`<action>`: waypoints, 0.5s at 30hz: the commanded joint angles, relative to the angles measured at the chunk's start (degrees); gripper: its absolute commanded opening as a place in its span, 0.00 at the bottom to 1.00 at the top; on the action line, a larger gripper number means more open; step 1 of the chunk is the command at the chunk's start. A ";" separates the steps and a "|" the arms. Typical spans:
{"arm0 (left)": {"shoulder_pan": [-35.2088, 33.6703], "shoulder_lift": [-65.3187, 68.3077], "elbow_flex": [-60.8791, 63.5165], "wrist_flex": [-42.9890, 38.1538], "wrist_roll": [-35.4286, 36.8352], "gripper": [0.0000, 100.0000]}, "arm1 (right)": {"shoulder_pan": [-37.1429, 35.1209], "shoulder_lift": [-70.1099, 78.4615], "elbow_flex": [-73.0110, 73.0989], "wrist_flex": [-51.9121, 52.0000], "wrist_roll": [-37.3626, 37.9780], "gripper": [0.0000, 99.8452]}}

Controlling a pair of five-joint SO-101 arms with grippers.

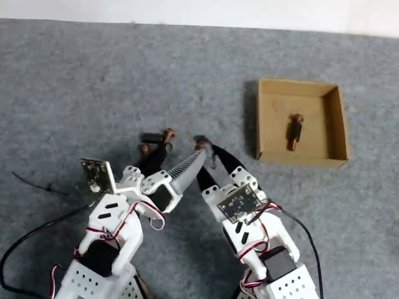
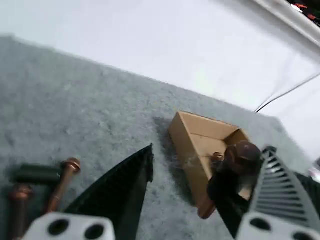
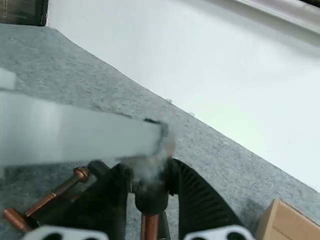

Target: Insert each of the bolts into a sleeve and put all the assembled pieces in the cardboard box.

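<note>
My right gripper (image 1: 207,154) (image 3: 150,175) is shut on a black sleeve (image 3: 150,195) with a copper bolt through it. The bolt's head (image 1: 201,145) (image 2: 242,152) shows at the far end. My left gripper (image 1: 182,151) (image 2: 210,149) stands open. Its grey ribbed finger (image 1: 187,165) lies against that held piece, and its black finger (image 1: 156,159) is over the loose parts. A loose sleeve (image 1: 151,137) (image 2: 35,174) and two bolts (image 1: 167,134) (image 1: 144,149) lie on the grey mat. The cardboard box (image 1: 299,85) (image 2: 192,145) at the right holds one assembled piece (image 1: 294,132).
A thin black tie (image 1: 37,185) lies on the mat at the left. The mat's far edge meets a white surface (image 1: 199,12) at the back. Open carpet lies between my grippers and the box.
</note>
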 commanded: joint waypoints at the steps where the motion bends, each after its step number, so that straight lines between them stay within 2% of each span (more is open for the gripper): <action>1: -1.10 -0.92 -2.95 -1.32 4.40 0.31 | 3.03 -1.36 8.31 -0.84 0.00 0.00; 10: -1.63 -0.92 -2.77 -1.32 4.48 0.30 | 4.44 -1.36 8.31 -0.84 0.00 0.00; 15: -3.03 -0.84 -1.89 -1.32 4.22 0.30 | 9.01 -1.36 8.31 -0.92 -0.09 0.00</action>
